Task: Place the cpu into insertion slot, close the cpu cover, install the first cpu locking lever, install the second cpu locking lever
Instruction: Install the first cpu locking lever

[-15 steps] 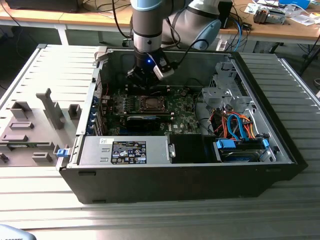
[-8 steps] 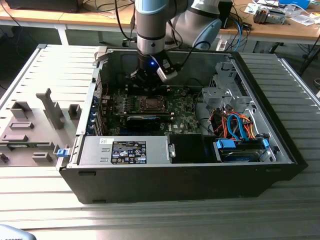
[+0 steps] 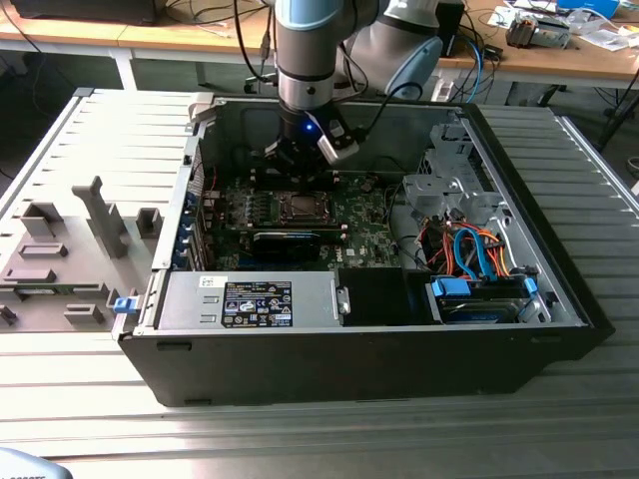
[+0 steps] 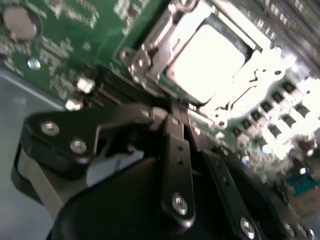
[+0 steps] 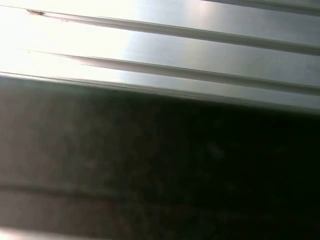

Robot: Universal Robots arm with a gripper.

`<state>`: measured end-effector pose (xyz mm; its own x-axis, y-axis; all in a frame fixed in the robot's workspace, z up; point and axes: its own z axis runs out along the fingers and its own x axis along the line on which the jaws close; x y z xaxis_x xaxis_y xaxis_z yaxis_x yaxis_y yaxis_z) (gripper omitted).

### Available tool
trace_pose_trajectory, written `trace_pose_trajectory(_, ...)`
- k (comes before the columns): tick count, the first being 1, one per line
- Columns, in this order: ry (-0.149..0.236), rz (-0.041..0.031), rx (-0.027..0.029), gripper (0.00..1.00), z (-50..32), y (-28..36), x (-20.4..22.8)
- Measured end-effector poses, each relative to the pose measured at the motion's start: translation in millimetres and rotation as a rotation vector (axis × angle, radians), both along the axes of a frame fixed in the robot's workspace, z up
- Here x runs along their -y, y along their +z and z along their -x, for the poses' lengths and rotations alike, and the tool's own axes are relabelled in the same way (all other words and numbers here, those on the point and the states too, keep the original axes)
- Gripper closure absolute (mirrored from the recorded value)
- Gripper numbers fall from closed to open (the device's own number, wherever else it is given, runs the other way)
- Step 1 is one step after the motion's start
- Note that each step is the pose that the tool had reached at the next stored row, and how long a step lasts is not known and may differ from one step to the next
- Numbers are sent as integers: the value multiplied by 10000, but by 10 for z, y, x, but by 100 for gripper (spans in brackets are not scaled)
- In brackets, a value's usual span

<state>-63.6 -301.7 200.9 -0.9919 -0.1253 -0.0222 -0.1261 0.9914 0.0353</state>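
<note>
In the exterior view, the gripper [image 3: 300,160] is seen low inside the open computer case [image 3: 559,289], just above the insertion slot [image 3: 298,208]. In the second wrist view, the fingers [image 4: 175,150] are pressed together, gripping nothing; the cpu [image 4: 207,62] is seated in the slot, framed by the cpu cover [image 4: 250,75]. In the first wrist view, ribbed grey metal [image 5: 200,55] is recorded.

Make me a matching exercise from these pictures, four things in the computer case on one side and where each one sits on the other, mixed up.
Things:
1. cpu
2. tool
3. grey labelled box
4. orange and blue cables

Places:
A. at the case's front edge, toward the exterior view's left
B. seated in the insertion slot
C. toward the exterior view's right, inside the case
D. just beside the socket, over the green board

Pairs: 1-B, 2-D, 3-A, 4-C
</note>
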Motion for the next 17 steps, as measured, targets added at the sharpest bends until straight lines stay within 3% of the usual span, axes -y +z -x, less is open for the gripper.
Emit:
trace_pose_trajectory(3, 15, -14, 6, 89, -27, 16, -1)
trace_pose_trajectory(6, 14, -6, -3, 89, -26, 136, 1)
trace_pose_trajectory(8, 14, 5, -4, 89, -26, 178, 1)
trace_pose_trajectory(9, 13, 95, -3, 89, -26, 178, 0)
trace_pose_trajectory(10, 13, 243, -2, 89, -26, 179, 2)
trace_pose_trajectory(12, 9, 606, -3, 89, -26, 179, 5)
trace_pose_trajectory(13, 2, 876, -3, 89, -26, 179, 19)
trace_pose_trajectory(17, -52, 891, -6, 89, -26, 169, 88)
